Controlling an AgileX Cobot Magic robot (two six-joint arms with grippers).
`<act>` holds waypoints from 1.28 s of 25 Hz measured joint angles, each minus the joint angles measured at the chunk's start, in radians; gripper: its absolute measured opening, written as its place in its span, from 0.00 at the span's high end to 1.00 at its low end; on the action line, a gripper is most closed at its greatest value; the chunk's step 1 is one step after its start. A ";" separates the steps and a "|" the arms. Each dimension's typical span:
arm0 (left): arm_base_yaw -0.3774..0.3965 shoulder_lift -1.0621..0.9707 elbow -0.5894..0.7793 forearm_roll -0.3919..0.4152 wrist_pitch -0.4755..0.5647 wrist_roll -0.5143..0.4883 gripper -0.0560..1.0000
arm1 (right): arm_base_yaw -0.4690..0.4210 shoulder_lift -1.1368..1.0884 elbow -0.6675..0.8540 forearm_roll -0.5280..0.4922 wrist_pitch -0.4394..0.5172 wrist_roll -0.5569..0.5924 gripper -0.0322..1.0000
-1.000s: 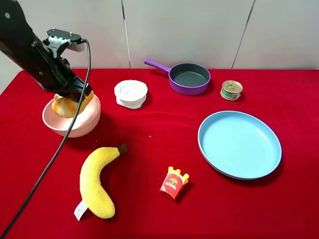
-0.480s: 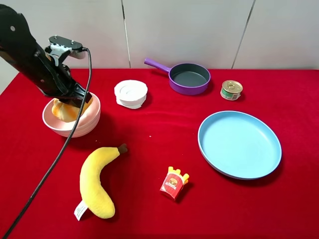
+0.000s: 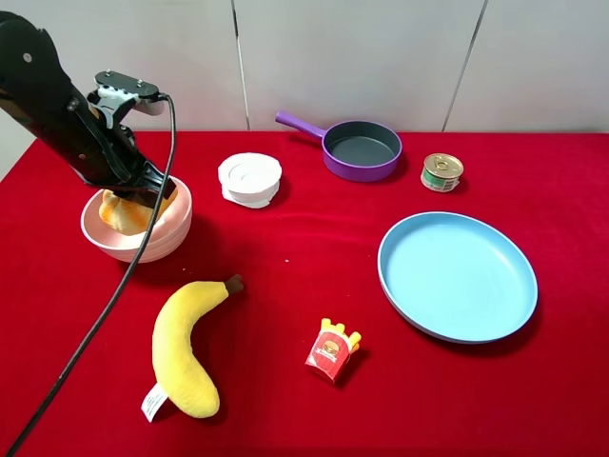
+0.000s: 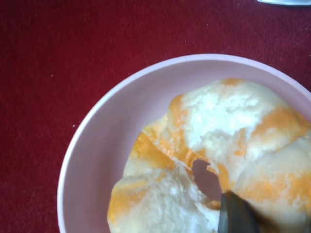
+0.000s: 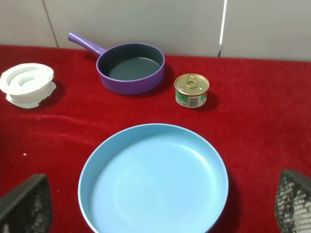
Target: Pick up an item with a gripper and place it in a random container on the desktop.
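The golden-orange and cream bread roll (image 3: 119, 209) lies inside the round pale pink bowl (image 3: 143, 246) at the left of the red table. My left gripper (image 3: 143, 188) reaches down over the bowl's rim, its jaws closed against the roll. In the left wrist view the roll (image 4: 214, 145) fills most of the bowl (image 4: 97, 145), and a dark fingertip (image 4: 233, 213) presses into it. My right gripper (image 5: 160, 201) is open and empty, held up in front of the blue plate (image 5: 155, 179); it is out of the exterior high view.
A yellow plush banana (image 3: 186, 347) and a red fries packet (image 3: 333, 350) lie near the front. A blue plate (image 3: 457, 276) sits at the right. A purple pan (image 3: 362, 149), a tin can (image 3: 442, 171) and a white round dish (image 3: 249, 178) stand at the back.
My left gripper has lowered the roll a little further into the bowl. In the last half second it has hardly moved.
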 joint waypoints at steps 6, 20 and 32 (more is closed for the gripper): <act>0.000 0.000 0.000 0.000 0.000 0.000 0.67 | 0.000 0.000 0.000 0.000 0.000 0.000 0.30; 0.000 0.000 0.000 0.000 0.000 0.000 0.40 | 0.000 0.000 0.000 0.000 0.000 0.000 0.30; 0.000 0.000 0.000 0.000 0.000 0.000 0.22 | 0.000 0.000 0.000 0.000 0.000 0.000 0.30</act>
